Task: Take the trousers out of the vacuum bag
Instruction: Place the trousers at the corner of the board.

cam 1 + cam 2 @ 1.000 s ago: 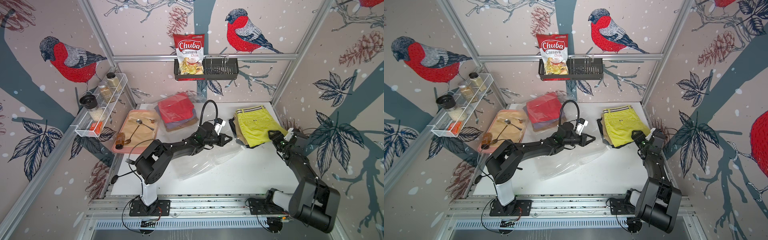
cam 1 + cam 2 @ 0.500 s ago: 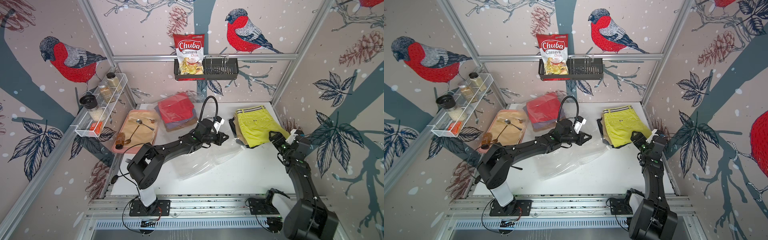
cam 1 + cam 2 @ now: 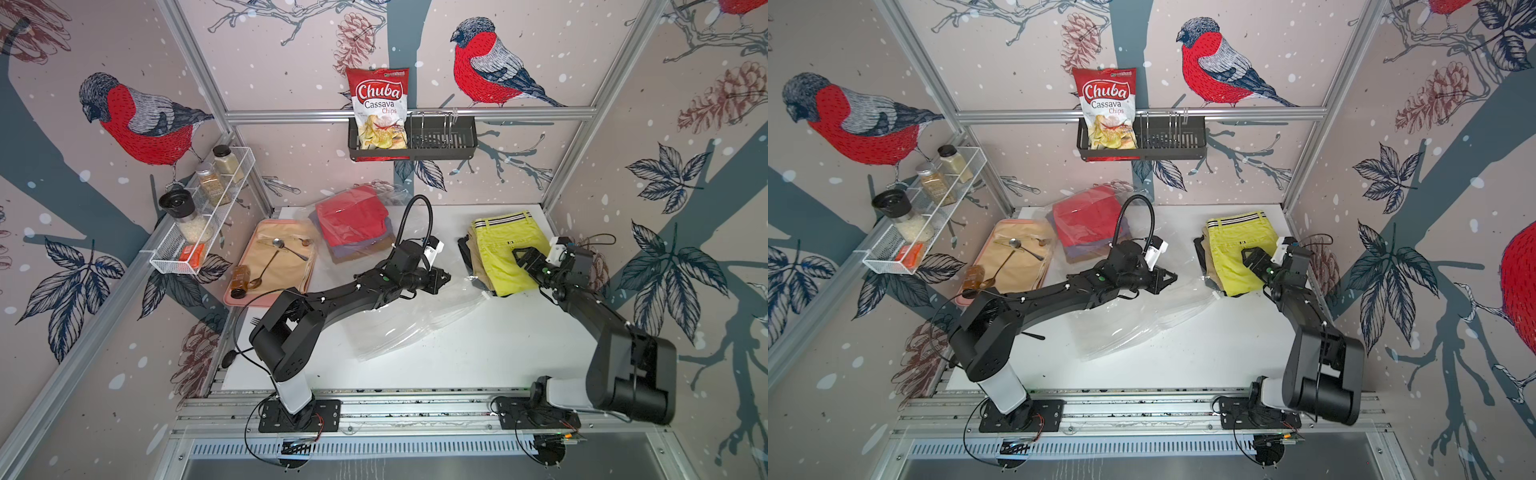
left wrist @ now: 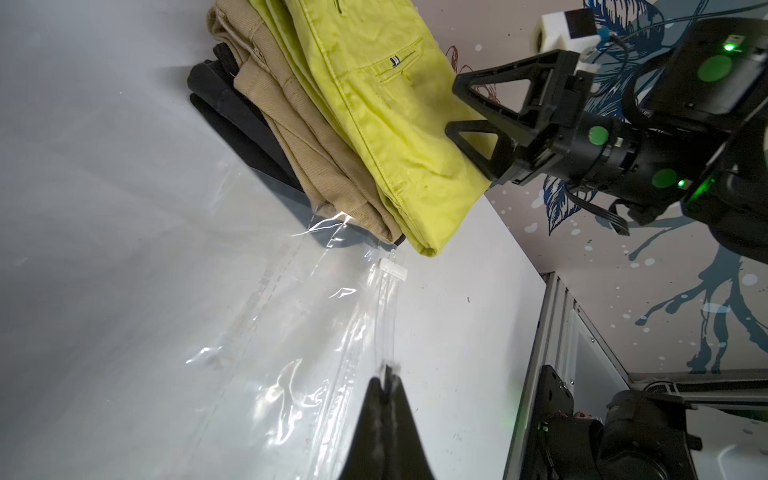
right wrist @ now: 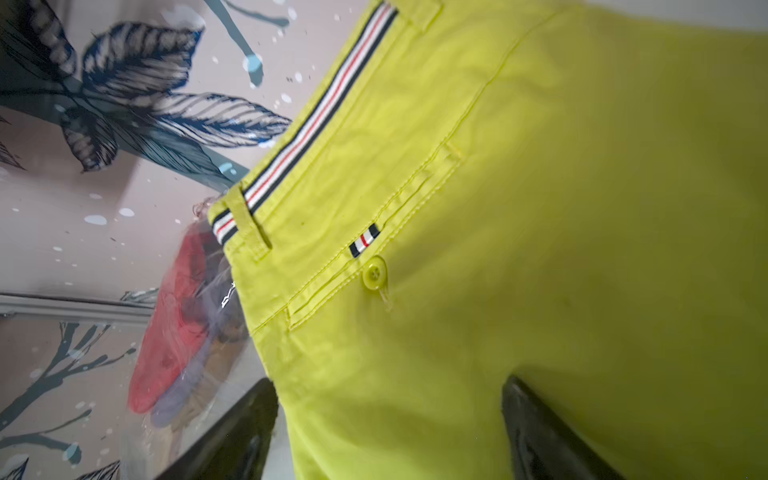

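Left pincer [image 4: 385,376] shut and empty above the flat vacuum bag; right pincer [image 3: 520,254] spread over the yellow trousers [image 3: 496,249].
Stack sits at the worktop's [image 3: 519,340] far right corner; next probably the bagged red pile [image 3: 353,214] at the far edge.

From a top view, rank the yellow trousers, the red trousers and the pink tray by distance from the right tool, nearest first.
1. yellow trousers: right side, just beneath the open right tool.
2. red trousers: back, left of centre.
3. pink tray: far left edge.
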You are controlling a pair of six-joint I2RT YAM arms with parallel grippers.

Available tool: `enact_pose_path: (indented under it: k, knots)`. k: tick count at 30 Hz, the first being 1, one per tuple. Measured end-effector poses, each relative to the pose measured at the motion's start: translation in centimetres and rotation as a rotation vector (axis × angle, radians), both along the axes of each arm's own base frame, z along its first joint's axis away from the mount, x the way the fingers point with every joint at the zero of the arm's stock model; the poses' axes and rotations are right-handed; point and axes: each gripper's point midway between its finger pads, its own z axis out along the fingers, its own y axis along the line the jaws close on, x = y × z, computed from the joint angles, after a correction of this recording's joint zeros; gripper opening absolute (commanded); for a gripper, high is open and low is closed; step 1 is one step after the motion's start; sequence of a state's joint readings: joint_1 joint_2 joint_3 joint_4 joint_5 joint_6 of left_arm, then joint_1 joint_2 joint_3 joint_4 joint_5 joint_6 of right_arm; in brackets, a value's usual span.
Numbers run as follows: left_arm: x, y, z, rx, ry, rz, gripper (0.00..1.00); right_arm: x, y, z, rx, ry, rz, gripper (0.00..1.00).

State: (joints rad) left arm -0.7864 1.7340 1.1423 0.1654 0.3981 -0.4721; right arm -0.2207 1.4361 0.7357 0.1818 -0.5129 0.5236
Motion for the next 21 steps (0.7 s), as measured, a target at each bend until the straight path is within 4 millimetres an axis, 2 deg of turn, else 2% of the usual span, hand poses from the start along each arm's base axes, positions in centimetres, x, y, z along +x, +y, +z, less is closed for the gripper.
enact_pose_path:
  k: [5, 15, 21]
  knots:
    - [0.1, 0.5, -0.1, 0.011, 0.003, 0.013, 0.02, 2.7, 0.3, -2.2, 0.019, 0.04, 0.029, 0.84]
    - [0.4, 0.9, -0.1, 0.019, -0.003, 0.03, 0.02, 8.0, 1.6, 0.0, -0.04, -0.018, 0.078, 0.84]
    - [0.4, 1.0, -0.4, 0.025, 0.0, 0.033, 0.02, 11.5, 4.3, -1.7, -0.139, 0.019, 0.122, 0.84]
